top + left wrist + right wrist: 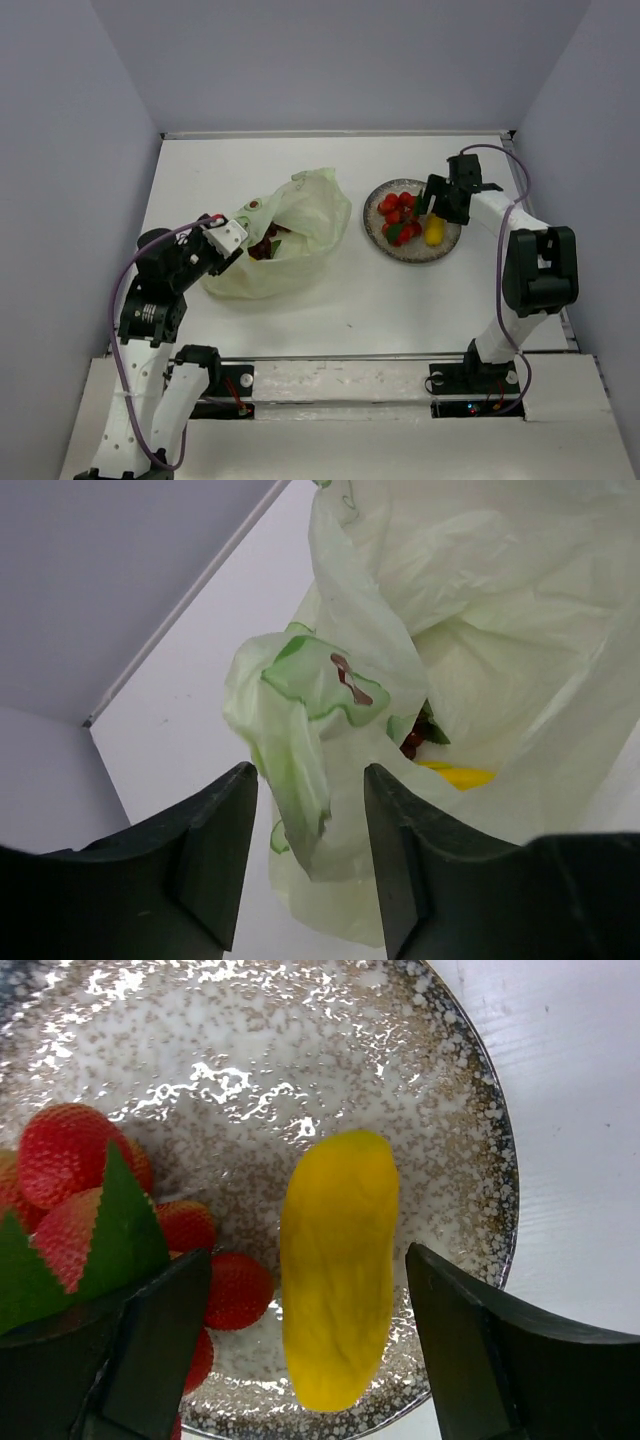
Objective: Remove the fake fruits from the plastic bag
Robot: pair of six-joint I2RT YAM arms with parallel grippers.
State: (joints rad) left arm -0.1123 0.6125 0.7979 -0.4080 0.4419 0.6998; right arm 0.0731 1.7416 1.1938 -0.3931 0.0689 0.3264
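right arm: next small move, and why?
Probably lift the right gripper straight up off the plate. Its jaws stand open either side of the yellow fruit, which lies on the plate beside the berries, so it looks delivered. The bag shows more fruit inside.

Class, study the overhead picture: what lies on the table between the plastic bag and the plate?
Nothing. Only a narrow strip of bare white table separates the plastic bag from the plate, as the top view shows.

A white table (pixel 400 300) stands enclosed by plain pale lavender-grey walls (pixel 350 60) under even light.
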